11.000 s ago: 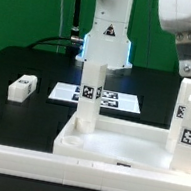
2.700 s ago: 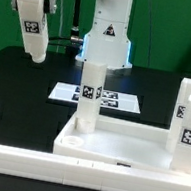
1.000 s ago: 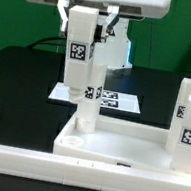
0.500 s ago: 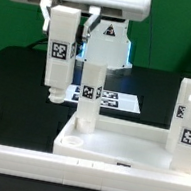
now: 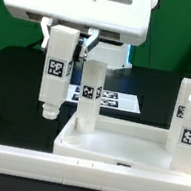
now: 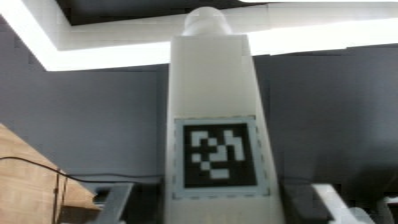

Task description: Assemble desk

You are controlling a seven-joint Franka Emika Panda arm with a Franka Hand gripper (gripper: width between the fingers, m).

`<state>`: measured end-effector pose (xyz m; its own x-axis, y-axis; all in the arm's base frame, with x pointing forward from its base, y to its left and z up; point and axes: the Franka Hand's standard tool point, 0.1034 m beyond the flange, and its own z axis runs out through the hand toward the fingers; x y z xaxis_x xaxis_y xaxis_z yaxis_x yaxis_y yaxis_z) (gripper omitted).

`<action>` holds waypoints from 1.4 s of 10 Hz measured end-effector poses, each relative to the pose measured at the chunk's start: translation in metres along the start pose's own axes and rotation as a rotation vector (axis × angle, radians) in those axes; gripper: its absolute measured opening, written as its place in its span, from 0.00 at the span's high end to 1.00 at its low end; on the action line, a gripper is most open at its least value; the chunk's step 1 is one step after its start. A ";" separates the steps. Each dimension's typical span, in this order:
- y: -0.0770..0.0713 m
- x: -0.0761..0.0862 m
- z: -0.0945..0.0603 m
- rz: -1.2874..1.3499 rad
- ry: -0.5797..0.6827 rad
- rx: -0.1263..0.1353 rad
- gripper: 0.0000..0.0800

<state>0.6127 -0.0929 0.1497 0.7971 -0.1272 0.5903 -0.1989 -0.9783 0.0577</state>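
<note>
Since a moment ago, the gripper [image 5: 61, 39] has come lower and moved toward the exterior view's left, taking the white leg [image 5: 56, 68] with it. We see the jaws clenched on the leg's upper part. The leg hangs upright, its tag facing us, above the black bench [image 5: 23, 89], just beside the desk top's [image 5: 124, 149] corner on the exterior view's left. Another leg [image 5: 89, 92] stands upright in that corner. In the wrist view, the held leg [image 6: 214, 130] fills the middle, tag showing.
</note>
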 end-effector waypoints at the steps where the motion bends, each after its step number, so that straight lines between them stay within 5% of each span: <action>1: -0.007 -0.005 0.003 0.003 -0.003 0.005 0.64; 5: -0.026 -0.013 0.007 0.020 -0.021 0.024 0.64; 14: -0.033 -0.032 0.022 0.009 -0.048 0.020 0.64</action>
<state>0.6064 -0.0606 0.1108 0.8218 -0.1430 0.5516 -0.1950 -0.9801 0.0364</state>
